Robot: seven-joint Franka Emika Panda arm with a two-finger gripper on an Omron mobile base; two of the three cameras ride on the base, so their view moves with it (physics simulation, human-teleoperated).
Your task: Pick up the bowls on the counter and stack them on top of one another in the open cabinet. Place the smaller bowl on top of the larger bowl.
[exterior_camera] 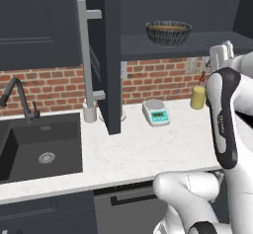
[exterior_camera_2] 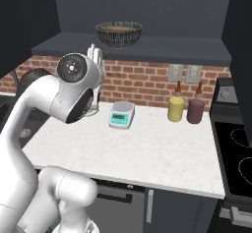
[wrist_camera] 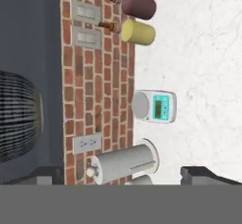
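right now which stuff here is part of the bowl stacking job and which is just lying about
Job:
- larger bowl, on the cabinet shelf
- smaller bowl, nested in it
- counter

Lying about:
- kitchen scale
- yellow jar
- maroon jar
- paper towel roll
- sink

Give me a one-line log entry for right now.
pincer: open, empty | dark bowl: on cabinet shelf, tan bowl inside | counter: no bowls

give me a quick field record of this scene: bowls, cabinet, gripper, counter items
larger bowl: dark ribbed, upright on the open cabinet's shelf
smaller bowl: tan-brown, nested inside the larger bowl
cabinet door: swung open, silver bar handle
gripper: open, holding nothing
counter: white scale, yellow jar, maroon jar, paper towel roll
task state: bowls look stacked
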